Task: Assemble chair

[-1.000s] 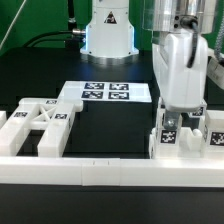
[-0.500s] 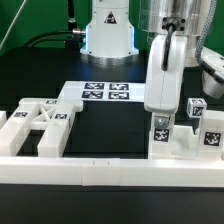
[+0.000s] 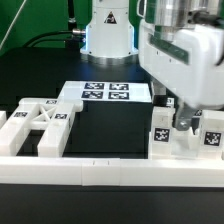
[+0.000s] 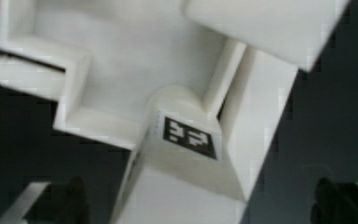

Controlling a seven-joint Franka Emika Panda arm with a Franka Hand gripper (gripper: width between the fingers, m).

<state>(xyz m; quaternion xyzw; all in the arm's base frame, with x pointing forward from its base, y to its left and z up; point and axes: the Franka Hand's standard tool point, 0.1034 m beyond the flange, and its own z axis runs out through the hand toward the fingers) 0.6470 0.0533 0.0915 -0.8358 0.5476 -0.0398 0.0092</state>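
The white chair parts lie in two groups. A flat piece with crossed bars sits at the exterior view's left. A cluster of blocky tagged pieces stands at the right. My gripper hangs low over this right cluster, its wide white hand tilted above it. In the wrist view a white tagged piece runs between my dark fingers, with gaps on both sides. The gripper is open and holds nothing.
The marker board lies on the black table behind the parts. A long low white border rail runs along the front edge. The robot base stands at the back centre.
The hand has turned about its axis, from showing its narrow side to its broad side. It has risen slightly over the right cluster. Parts in the right cluster have shifted slightly left.
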